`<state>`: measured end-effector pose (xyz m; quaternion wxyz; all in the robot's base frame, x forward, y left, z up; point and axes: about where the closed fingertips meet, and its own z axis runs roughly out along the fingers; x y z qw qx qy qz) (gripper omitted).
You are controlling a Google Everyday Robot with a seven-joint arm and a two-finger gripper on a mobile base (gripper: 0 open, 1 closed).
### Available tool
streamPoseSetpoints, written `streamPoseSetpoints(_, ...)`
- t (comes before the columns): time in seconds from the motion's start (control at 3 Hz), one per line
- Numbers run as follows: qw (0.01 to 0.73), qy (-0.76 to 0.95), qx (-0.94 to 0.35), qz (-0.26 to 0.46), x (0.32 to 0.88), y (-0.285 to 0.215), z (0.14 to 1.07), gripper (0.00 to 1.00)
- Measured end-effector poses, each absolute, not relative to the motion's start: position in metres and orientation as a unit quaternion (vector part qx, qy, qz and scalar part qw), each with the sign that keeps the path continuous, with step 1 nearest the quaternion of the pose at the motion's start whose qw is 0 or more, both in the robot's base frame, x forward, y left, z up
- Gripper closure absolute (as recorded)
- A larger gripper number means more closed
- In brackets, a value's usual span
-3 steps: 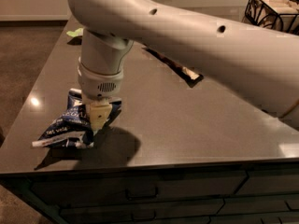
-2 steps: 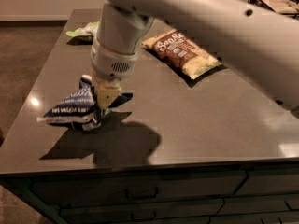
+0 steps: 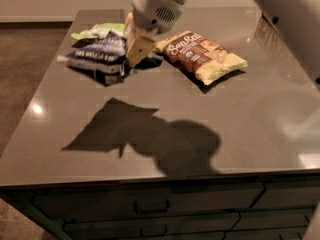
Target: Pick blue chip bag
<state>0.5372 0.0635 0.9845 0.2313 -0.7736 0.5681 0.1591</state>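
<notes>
Brown snack bag (image 3: 202,56) right of hand (image 3: 136,49), green bag (image 3: 97,31) left, on countertop (image 3: 240,119)

The arm (image 3: 287,14) reaches in from the upper right, wrist (image 3: 155,9) pointing down. The gripper (image 3: 130,60) hangs at upper left, clamped on the blue chip bag (image 3: 97,56).

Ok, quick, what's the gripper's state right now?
Gripper: jaws shut on the blue chip bag, raised above the far left of the table.

Counter (image 3: 240,134): dark grey, glossy top, drawers (image 3: 150,209) beneath. Lying on it: brown bag (image 3: 200,54), flat, toward the far edge; green bag (image 3: 97,31), near the far left corner. Above the far left part: gripper (image 3: 134,59), clamped on blue bag (image 3: 97,56), clear of the surface.
</notes>
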Motion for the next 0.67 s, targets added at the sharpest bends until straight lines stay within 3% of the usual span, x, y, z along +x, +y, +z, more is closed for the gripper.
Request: streamPoseSetpoints(0.67,0.255,0.566,-0.769,0.153,0.5437,0.0642,1.0023,1.00)
